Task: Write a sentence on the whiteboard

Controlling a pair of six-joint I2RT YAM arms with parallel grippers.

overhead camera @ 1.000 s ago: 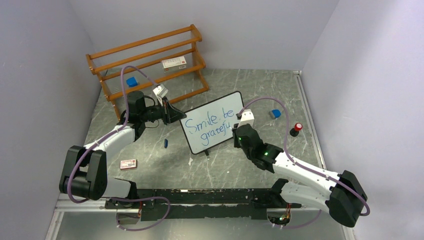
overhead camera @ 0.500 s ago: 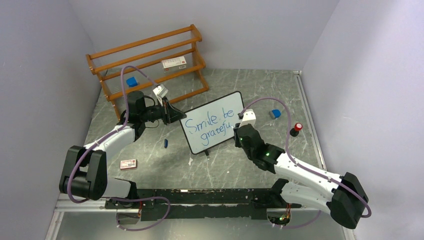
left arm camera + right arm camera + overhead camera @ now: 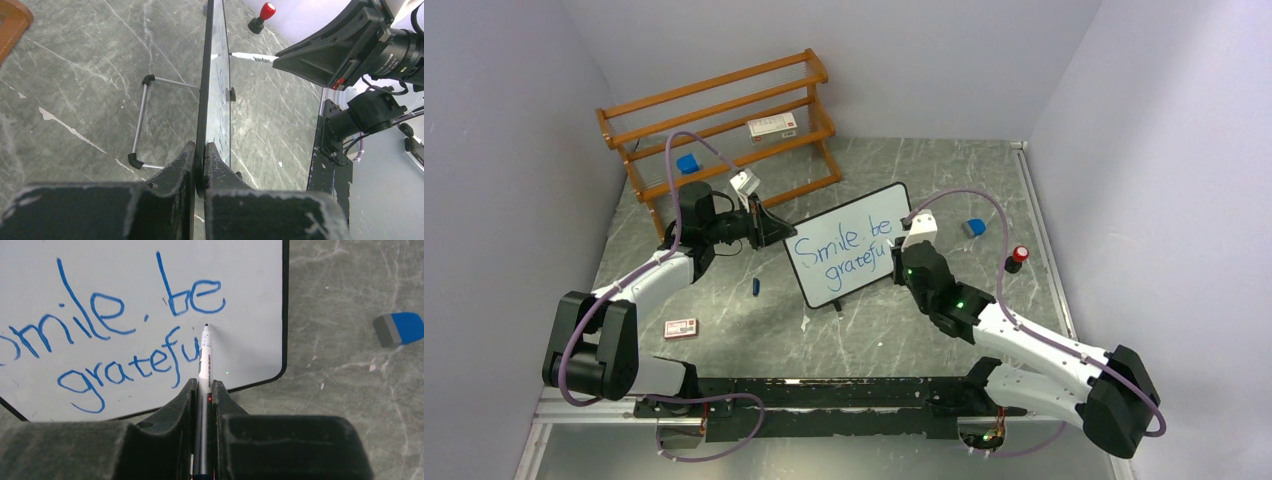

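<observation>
The whiteboard (image 3: 847, 258) stands tilted on its feet at the table's middle. My left gripper (image 3: 776, 228) is shut on its left frame edge; the left wrist view shows the board edge-on (image 3: 210, 75) between the closed jaws (image 3: 200, 150). The sentence (image 3: 125, 330) is in blue, "Smile be" above "gratefu". My right gripper (image 3: 202, 385) is shut on a white marker (image 3: 205, 360). The marker's tip sits at the board just right of the "u", below "be". In the top view, the right gripper (image 3: 902, 262) is at the board's right edge.
A wooden rack (image 3: 724, 120) stands at the back left with a red-and-white box (image 3: 772, 126) and a blue block (image 3: 687, 163). A blue eraser (image 3: 973, 227) and a red-topped black object (image 3: 1017, 257) lie right of the board. A blue cap (image 3: 756, 287) and a small box (image 3: 681, 327) lie to its left.
My right wrist has shifted slightly up and to the right along the board with the marker. The left arm and the board have not moved.
</observation>
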